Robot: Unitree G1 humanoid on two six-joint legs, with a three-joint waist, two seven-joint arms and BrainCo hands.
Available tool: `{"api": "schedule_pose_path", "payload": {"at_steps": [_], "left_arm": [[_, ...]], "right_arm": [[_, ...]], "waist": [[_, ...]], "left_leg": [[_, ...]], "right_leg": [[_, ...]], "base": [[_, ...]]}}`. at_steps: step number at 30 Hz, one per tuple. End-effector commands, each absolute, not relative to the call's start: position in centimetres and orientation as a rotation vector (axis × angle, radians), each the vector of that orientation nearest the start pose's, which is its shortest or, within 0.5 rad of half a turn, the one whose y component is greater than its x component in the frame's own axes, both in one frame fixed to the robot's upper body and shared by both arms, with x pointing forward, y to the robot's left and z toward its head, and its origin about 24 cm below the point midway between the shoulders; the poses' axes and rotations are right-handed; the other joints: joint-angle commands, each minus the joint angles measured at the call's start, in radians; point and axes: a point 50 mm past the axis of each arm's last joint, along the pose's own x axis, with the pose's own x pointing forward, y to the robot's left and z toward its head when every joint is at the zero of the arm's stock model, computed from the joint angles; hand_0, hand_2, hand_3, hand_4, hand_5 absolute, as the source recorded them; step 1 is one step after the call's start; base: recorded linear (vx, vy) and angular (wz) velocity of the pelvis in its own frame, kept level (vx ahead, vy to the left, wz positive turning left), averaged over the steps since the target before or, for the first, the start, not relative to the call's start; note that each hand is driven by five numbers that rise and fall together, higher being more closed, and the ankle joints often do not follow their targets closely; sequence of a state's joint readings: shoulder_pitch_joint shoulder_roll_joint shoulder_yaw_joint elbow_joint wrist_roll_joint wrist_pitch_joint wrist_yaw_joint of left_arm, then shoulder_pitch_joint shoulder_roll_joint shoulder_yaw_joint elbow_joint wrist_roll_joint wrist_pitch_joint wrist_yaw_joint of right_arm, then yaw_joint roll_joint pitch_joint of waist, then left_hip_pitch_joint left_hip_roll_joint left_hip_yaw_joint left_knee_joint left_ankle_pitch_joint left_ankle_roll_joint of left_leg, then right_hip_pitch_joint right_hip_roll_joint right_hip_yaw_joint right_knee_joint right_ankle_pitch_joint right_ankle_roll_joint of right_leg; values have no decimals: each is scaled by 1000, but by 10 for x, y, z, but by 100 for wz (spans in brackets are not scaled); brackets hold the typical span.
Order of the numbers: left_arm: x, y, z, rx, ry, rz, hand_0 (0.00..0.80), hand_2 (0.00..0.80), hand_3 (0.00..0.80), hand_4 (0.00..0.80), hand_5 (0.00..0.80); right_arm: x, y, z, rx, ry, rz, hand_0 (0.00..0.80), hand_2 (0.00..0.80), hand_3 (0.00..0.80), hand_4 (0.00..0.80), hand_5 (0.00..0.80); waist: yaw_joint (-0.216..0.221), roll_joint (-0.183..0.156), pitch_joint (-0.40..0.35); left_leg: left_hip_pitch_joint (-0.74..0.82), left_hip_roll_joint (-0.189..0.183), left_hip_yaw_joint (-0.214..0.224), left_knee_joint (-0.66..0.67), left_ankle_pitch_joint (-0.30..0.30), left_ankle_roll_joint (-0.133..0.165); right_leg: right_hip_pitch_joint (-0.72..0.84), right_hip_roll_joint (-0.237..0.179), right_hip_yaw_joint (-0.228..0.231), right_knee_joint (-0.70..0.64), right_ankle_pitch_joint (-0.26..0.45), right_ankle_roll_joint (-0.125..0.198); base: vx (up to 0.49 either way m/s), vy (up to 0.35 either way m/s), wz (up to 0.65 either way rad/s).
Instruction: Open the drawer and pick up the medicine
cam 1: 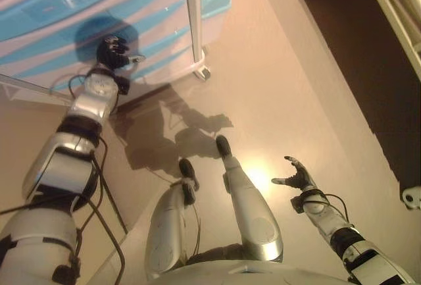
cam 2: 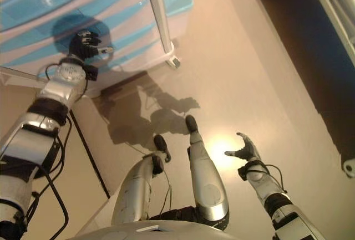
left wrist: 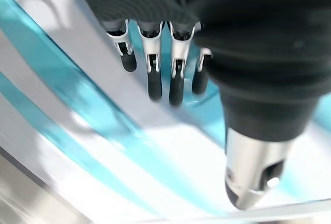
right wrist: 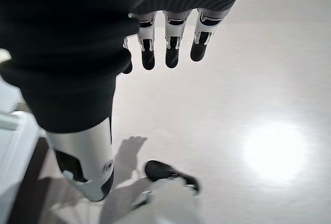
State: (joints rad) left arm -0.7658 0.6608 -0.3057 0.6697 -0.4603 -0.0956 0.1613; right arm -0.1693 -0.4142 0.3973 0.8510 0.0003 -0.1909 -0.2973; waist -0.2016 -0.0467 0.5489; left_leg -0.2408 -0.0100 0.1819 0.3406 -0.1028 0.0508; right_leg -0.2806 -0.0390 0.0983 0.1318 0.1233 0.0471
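Note:
A white drawer cabinet (cam 1: 151, 28) with blue bands across its drawer fronts stands at the upper left; its drawers look closed. No medicine shows in any view. My left hand (cam 1: 113, 53) is stretched out to the cabinet front, at a blue band. In the left wrist view its fingers (left wrist: 155, 74) are straight and point at the blue-and-white front (left wrist: 77, 105), with the thumb (left wrist: 248, 177) apart; it holds nothing. My right hand (cam 1: 299, 176) hangs open and empty over the floor at the lower right, with fingers (right wrist: 170, 48) relaxed.
A white upright post (cam 1: 193, 15) runs down the cabinet's right side to a caster (cam 1: 202, 72). A dark floor strip (cam 1: 368, 54) lies at the right, with a white frame (cam 1: 395, 2) at the top right and another caster (cam 1: 411, 197) at the right edge.

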Motion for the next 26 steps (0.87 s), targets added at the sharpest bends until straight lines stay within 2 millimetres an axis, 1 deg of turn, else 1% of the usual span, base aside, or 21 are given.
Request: {"api": "schedule_pose_path", "payload": {"at_steps": [1, 2, 3, 4, 5, 6, 7, 9, 11, 12, 13, 14, 15, 17, 18, 21, 24, 26], "left_arm": [[351, 256, 136, 89, -222, 59, 0, 0, 0, 0, 0], [342, 251, 118, 51, -203, 36, 0, 0, 0, 0, 0], [329, 246, 94, 7, -156, 8, 0, 0, 0, 0, 0], [321, 243, 78, -16, -120, -7, 0, 0, 0, 0, 0], [308, 240, 55, -44, -58, -15, 0, 0, 0, 0, 0], [296, 239, 36, -49, 4, -27, 0, 0, 0, 0, 0], [288, 240, 22, -62, 55, -37, 0, 0, 0, 0, 0], [261, 242, -18, -118, 218, -13, 0, 0, 0, 0, 0], [241, 239, -45, -149, 332, -4, 0, 0, 0, 0, 0], [228, 238, -61, -167, 407, 13, 0, 0, 0, 0, 0], [216, 240, -73, -168, 469, 42, 0, 0, 0, 0, 0], [208, 242, -82, -160, 511, 58, 0, 0, 0, 0, 0], [194, 246, -94, -167, 589, 101, 0, 0, 0, 0, 0], [170, 254, -112, -137, 698, 143, 0, 0, 0, 0, 0], [157, 258, -121, -137, 762, 192, 0, 0, 0, 0, 0], [125, 263, -137, -96, 900, 258, 0, 0, 0, 0, 0], [105, 256, -148, -77, 997, 218, 0, 0, 0, 0, 0], [99, 250, -151, -55, 1020, 158, 0, 0, 0, 0, 0]], "right_arm": [[198, -244, -90, -625, 553, -58, 0, 0, 0, 0, 0], [193, -245, -94, -611, 575, -61, 0, 0, 0, 0, 0], [186, -245, -98, -595, 598, -58, 0, 0, 0, 0, 0], [182, -246, -101, -579, 614, -60, 0, 0, 0, 0, 0], [176, -247, -105, -552, 645, -67, 0, 0, 0, 0, 0], [171, -248, -108, -528, 668, -69, 0, 0, 0, 0, 0], [168, -249, -110, -510, 688, -69, 0, 0, 0, 0, 0], [158, -251, -116, -466, 740, -67, 0, 0, 0, 0, 0], [152, -252, -120, -427, 772, -64, 0, 0, 0, 0, 0], [150, -253, -122, -396, 793, -68, 0, 0, 0, 0, 0], [147, -254, -124, -372, 809, -70, 0, 0, 0, 0, 0], [145, -255, -126, -355, 822, -70, 0, 0, 0, 0, 0], [142, -255, -128, -323, 844, -68, 0, 0, 0, 0, 0], [137, -256, -132, -285, 872, -80, 0, 0, 0, 0, 0], [136, -257, -133, -270, 886, -91, 0, 0, 0, 0, 0], [128, -256, -138, -235, 922, -133, 0, 0, 0, 0, 0], [124, -254, -142, -207, 945, -163, 0, 0, 0, 0, 0], [122, -251, -143, -206, 950, -156, 0, 0, 0, 0, 0]], "waist": [[65, 35, -139], [79, 37, -162], [92, 40, -183], [103, 40, -203], [118, 42, -231], [130, 44, -254], [138, 46, -271], [158, 51, -319], [174, 53, -349], [183, 54, -363], [189, 53, -373], [193, 53, -381], [198, 51, -392], [205, 48, -408], [208, 47, -417], [217, 44, -437], [221, 43, -454], [223, 44, -459]], "left_leg": [[110, -56, -50, -185, -14, 2], [125, -57, -62, -203, -4, -4], [157, -56, -83, -224, 2, -8], [166, -55, -92, -236, 9, -11], [185, -55, -109, -251, 15, -15], [201, -54, -119, -263, 19, -18], [213, -53, -127, -273, 24, -20], [245, -50, -145, -298, 32, -28], [266, -47, -158, -318, 39, -33], [277, -46, -163, -327, 42, -37], [285, -45, -165, -334, 44, -39], [291, -44, -165, -339, 45, -41], [297, -43, -166, -344, 46, -44], [310, -40, -167, -356, 49, -48], [316, -40, -169, -364, 52, -50], [332, -34, -174, -398, 67, -56], [335, -29, -173, -428, 82, -63], [329, -28, -175, -428, 85, -65]], "right_leg": [[79, 10, -74, 37, -137, 10], [101, 10, -85, 21, -134, 9], [137, 10, -102, 4, -137, 7], [151, 11, -111, -8, -135, 5], [177, 12, -126, -22, -136, 2], [199, 14, -138, -34, -137, -1], [216, 16, -147, -44, -138, -4], [258, 22, -168, -71, -141, -9], [289, 27, -185, -96, -140, -13], [307, 27, -195, -113, -138, -13], [320, 27, -204, -124, -137, -13], [329, 27, -211, -133, -137, -13], [341, 27, -220, -145, -137, -13], [357, 27, -234, -157, -138, -12], [365, 28, -241, -163, -138, -12], [385, 29, -258, -180, -140, -8], [395, 29, -274, -191, -139, -2], [398, 27, -281, -197, -137, -1]], "base": [[114, -192, 38], [111, -164, 44], [100, -145, 42], [112, -144, 33], [107, -124, 32], [111, -114, 36], [94, -94, 44], [103, -78, 40], [60, -61, 30], [16, -57, 22], [4, -47, 19], [-15, -42, 25], [-18, -37, 25], [-12, -43, 15], [-9, -43, 10], [-14, -39, 17], [-50, -26, 15], [-53, -12, 21]]}}
